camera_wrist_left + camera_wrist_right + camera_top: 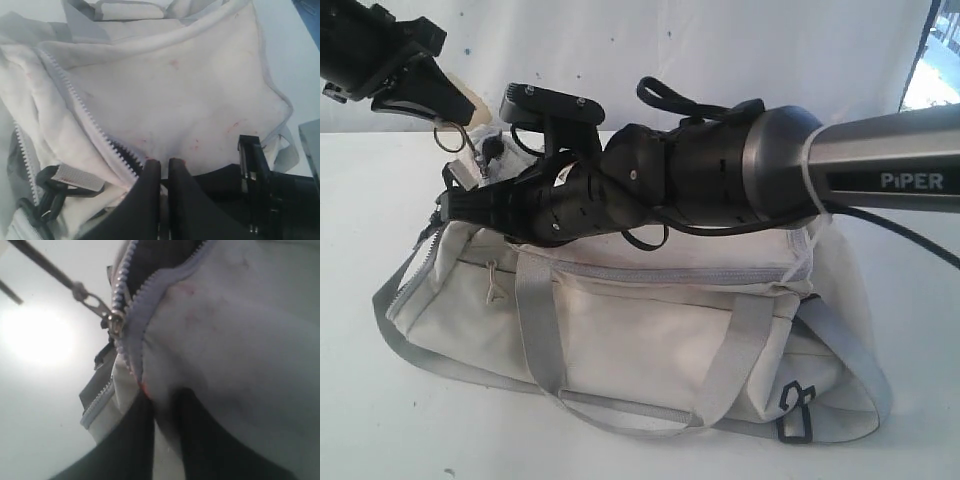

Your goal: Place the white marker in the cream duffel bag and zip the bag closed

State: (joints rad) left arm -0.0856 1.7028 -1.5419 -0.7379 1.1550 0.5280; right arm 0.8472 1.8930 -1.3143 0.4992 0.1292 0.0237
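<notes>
While right jaws pinch cream duffel bag (240,340) at zip edge (129,335), left jaws closed

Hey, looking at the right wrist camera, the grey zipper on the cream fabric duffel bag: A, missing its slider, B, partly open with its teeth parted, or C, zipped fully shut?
B: the grey zipper splits into two rows of teeth at the metal slider, and the dark inside of the cream fabric duffel bag shows between them.
</notes>
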